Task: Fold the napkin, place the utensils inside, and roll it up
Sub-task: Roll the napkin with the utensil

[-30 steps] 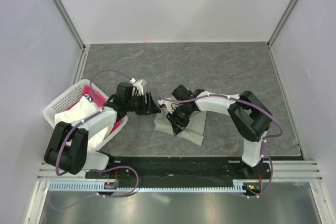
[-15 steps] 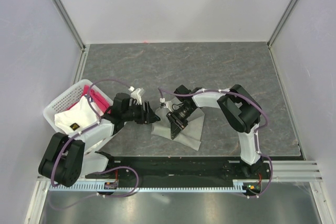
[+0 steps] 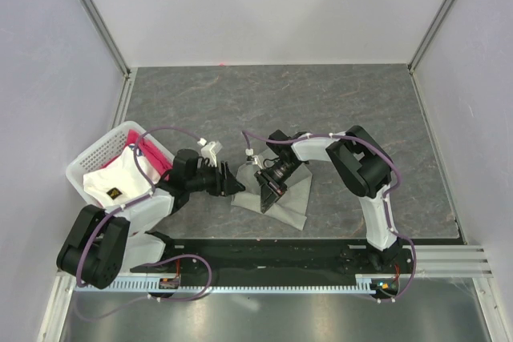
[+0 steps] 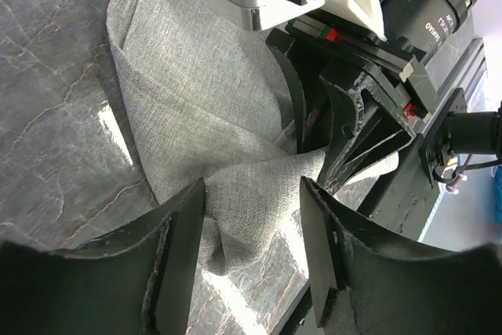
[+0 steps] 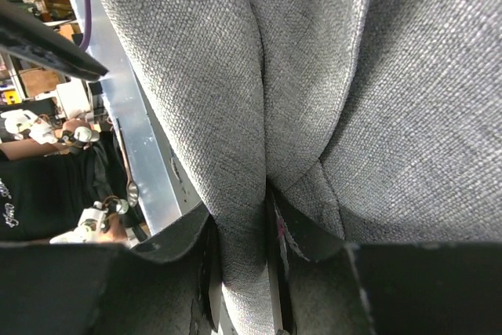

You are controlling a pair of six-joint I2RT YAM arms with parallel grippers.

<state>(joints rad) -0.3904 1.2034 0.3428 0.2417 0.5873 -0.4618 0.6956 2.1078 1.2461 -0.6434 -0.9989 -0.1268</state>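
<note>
Left gripper (image 3: 231, 183) has slid nearer, jaws wide astride the napkin (image 3: 295, 202) at its left edge; right gripper (image 3: 268, 192) keeps its narrow pinch on a raised fold.

i'm looking at a dark grey marbled table (image 3: 337, 102), matte, with pale veins running through it. the grey napkin (image 3: 295, 204) lies on it directly under my right gripper (image 3: 270, 190). from those fingers it spreads toward the arm bases and out to the gripper's right. it is rumpled, with a fold rising off the surface at the fingertips. my left gripper (image 3: 232, 184) sits at the napkin's left edge, and in its wrist view the cloth rises in a bunched fold between and ahead of the fingers. a white slotted plastic basket (image 3: 94, 154) stands well off the left gripper's outer side, at the table's left edge.
</note>
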